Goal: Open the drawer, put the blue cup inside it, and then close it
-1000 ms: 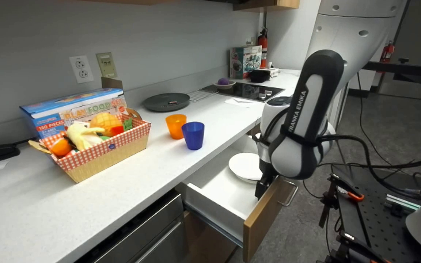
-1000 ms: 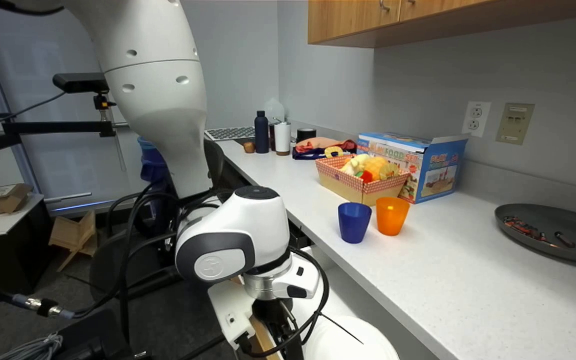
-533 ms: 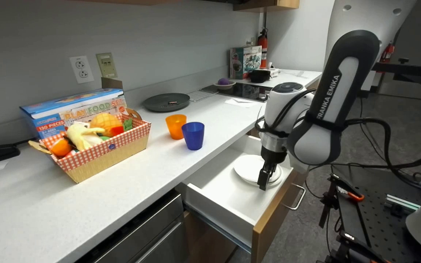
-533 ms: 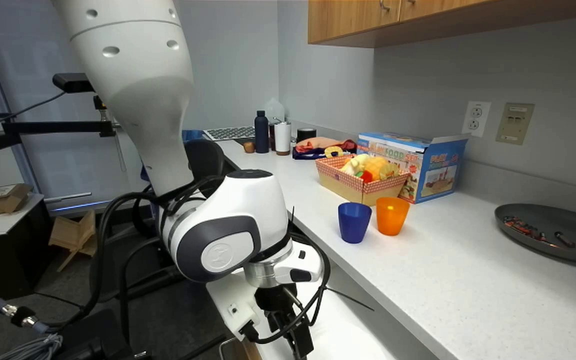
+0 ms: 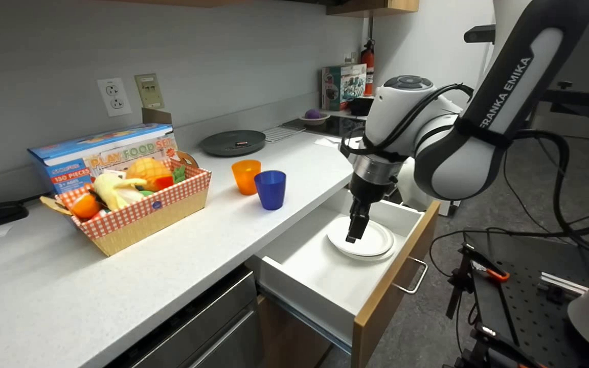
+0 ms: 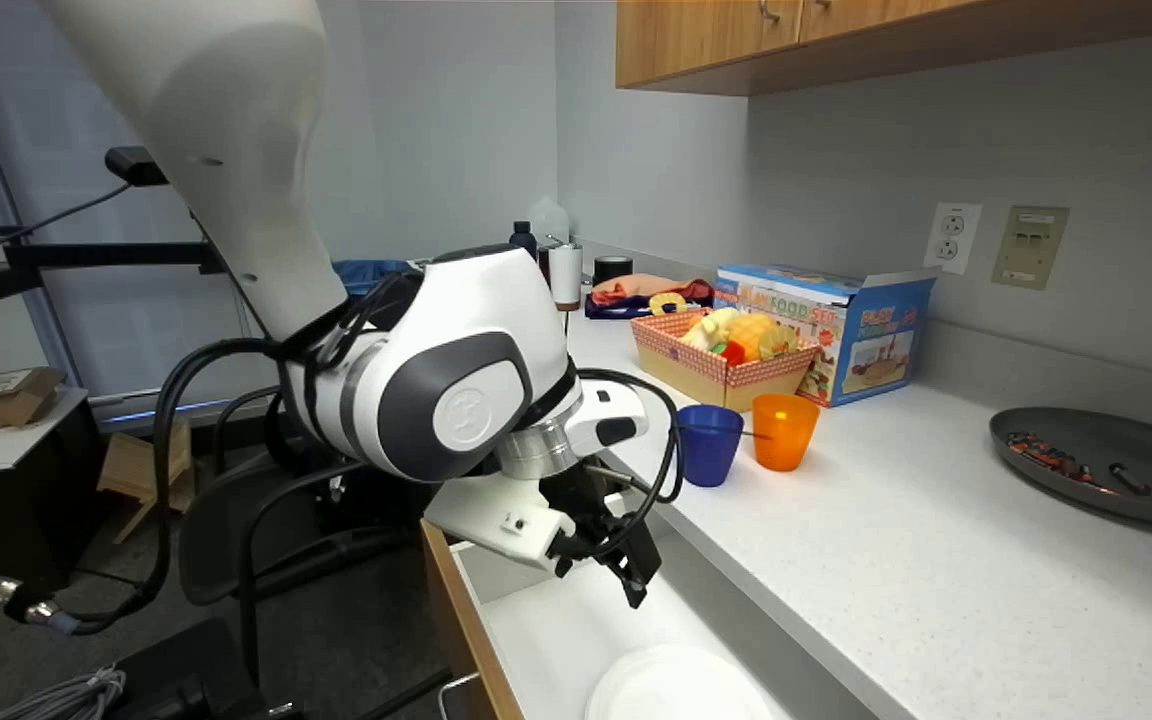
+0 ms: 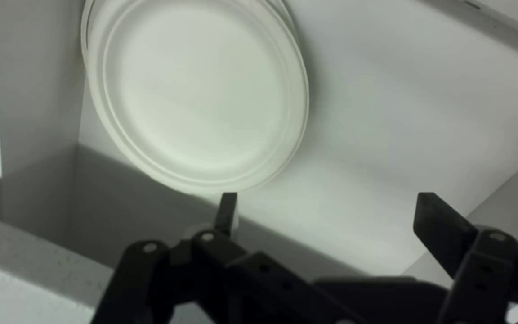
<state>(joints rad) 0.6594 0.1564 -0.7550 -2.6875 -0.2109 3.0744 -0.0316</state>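
Note:
The drawer [image 5: 376, 327] stands pulled out under the counter, its wood front and metal handle [image 5: 419, 280] facing the floor area. On the counter, near the edge above the drawer, the blue cup [image 5: 270, 191] stands upright; it also shows in an exterior view as the blue cup [image 6: 706, 450], partly crossed by a cable. My gripper [image 5: 356, 232] hangs tilted over the drawer's interior, apart from the cup. In the wrist view the gripper [image 7: 326, 198] is open, its fingers wide apart with the white plates and drawer floor [image 7: 398, 112] beyond them.
White plates [image 5: 368, 240] lie stacked in the drawer, below the gripper. An orange cup [image 5: 246, 176] stands close beside the blue one. Farther along are a basket of play food [image 5: 151, 214], a box [image 6: 866, 330] and a dark pan [image 5: 233, 143]. The counter edge [image 6: 736, 575] overhangs the drawer.
The drawer slid out slightly farther, then stayed put. My gripper rose from behind the drawer front and moved inward over the drawer, towards the counter. Both cups have not moved.

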